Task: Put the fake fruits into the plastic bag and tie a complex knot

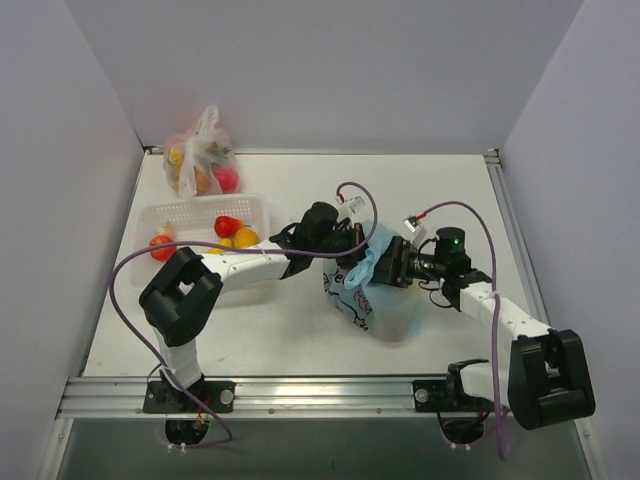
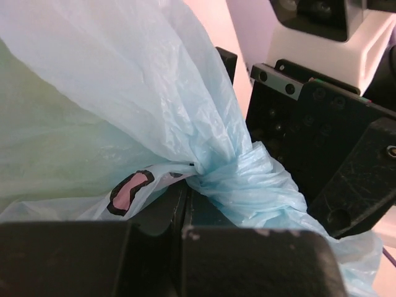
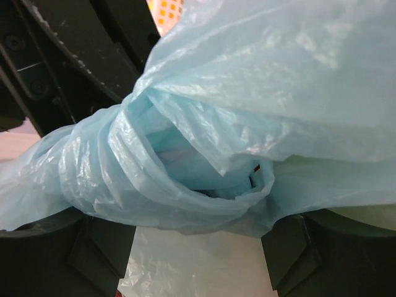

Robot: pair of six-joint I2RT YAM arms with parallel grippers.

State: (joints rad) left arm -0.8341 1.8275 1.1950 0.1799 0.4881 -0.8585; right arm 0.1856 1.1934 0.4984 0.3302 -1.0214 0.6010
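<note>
Atop the plastic bag [image 1: 385, 310], left hand [image 2: 185, 213] pinches its neck shut; right hand [image 3: 198, 260] stands wide around the knot [image 3: 117, 167].

Bag [image 1: 372, 298]: thin translucent blue film, crinkled, faint sheen. Knot [image 2: 241, 170]: tightly creased. My left fingers [image 2: 93, 260]: matt black plastic, scuffed. Fruits [image 1: 228, 226] at 10 o'clock are glossy, in a white plastic mesh basket [image 1: 200, 206]. Table [image 1: 290, 330]: matt white.

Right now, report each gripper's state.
Left gripper: closed, pinching the plastic bag at its twisted handle.
Right gripper: jaws apart, bag plastic draped across; grip cannot be told.
</note>
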